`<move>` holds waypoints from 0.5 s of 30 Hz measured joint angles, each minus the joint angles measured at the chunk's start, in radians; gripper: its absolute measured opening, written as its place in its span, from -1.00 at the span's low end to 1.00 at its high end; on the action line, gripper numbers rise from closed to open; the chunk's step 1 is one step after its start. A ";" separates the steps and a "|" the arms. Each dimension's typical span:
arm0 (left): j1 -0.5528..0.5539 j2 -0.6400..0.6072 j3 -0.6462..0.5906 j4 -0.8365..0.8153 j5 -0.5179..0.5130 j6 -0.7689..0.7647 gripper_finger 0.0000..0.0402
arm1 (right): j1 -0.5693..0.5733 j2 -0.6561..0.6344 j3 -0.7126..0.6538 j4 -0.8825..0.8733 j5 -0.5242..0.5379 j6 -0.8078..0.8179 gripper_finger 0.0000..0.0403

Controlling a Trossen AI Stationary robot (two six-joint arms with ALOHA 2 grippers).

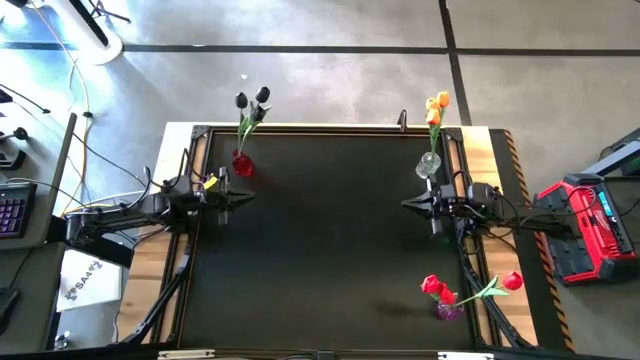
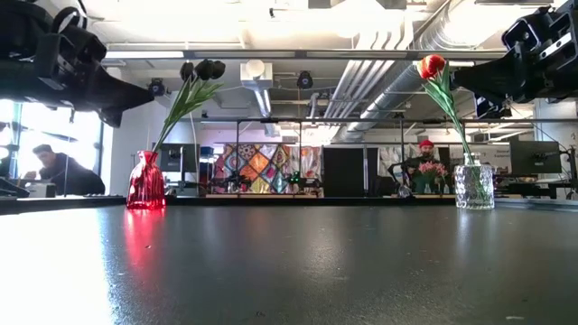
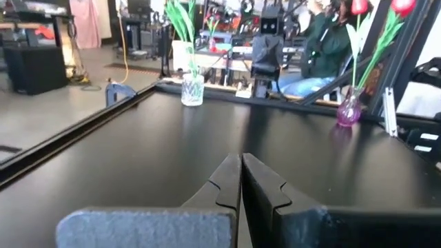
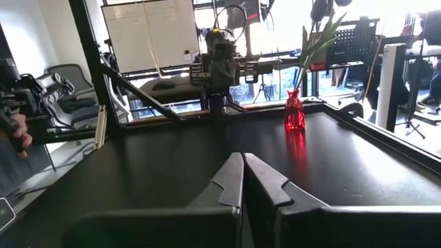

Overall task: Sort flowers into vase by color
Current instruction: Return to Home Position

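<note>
I saw no loose flowers on the black table (image 1: 320,260) — sorting looked done. The left gripper (image 1: 240,197) and right gripper (image 1: 410,205) hung pressed together, empty. Beside the left stood the red vase (image 1: 242,165) with black tulips (image 1: 262,95). Beside the right was the glass vase (image 1: 429,165) with orange tulips (image 1: 437,105), and farther off its other side — the purple vase (image 1: 447,310), red tulips (image 1: 432,286).

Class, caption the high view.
Tulips sorted by colour into three vases; left gripper, right gripper shut at sides.

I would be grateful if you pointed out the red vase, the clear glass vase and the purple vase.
red vase (image 2: 145,185): low view, middle of its body.
clear glass vase (image 2: 474,187): low view, middle of its body.
purple vase (image 3: 348,114): left wrist view, on its round belly.
</note>
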 joint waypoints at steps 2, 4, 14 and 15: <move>-0.002 0.006 0.000 0.002 -0.003 -0.001 -1.00 | 0.000 0.000 0.000 0.000 0.002 0.001 -1.00; -0.002 0.006 0.000 0.015 -0.002 0.000 -1.00 | 0.000 0.000 0.000 0.000 0.002 0.018 -1.00; -0.002 0.006 0.000 -0.003 -0.005 -0.088 -1.00 | 0.000 0.000 0.000 0.000 0.003 0.102 -1.00; -0.002 0.006 0.000 -0.003 -0.005 -0.099 -1.00 | 0.000 0.000 0.000 0.000 0.003 0.102 -1.00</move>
